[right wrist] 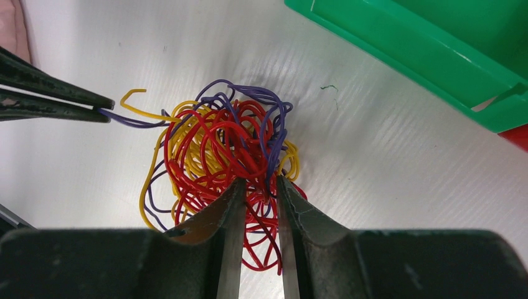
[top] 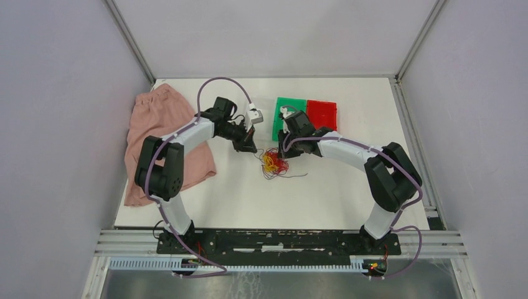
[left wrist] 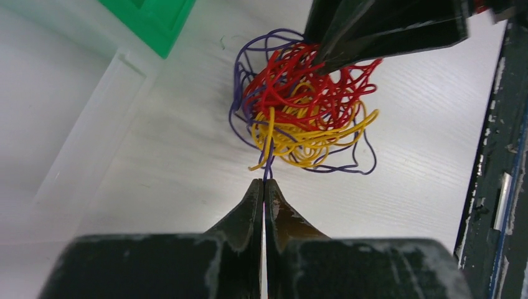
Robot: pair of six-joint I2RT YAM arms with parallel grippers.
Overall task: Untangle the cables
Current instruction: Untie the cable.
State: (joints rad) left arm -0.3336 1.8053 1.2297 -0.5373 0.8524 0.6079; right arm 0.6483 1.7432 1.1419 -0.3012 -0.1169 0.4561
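the cables [top: 274,163] lay in the middle of the table [top: 236,199]. my left gripper [left wrist: 264,187] was clenched on one purple strand [right wrist: 134,120], the right gripper [right wrist: 258,187] still part open around red loops [right wrist: 215,140]; pulling apart, i judged, might tighten knots or slip the thin strand free

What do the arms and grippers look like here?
The left arm and right arm match: white links, black joints, a purple-grey hose clipped along each. The left gripper and right gripper have black tapered fingers, scuffed grey, worn brownish on inner faces.
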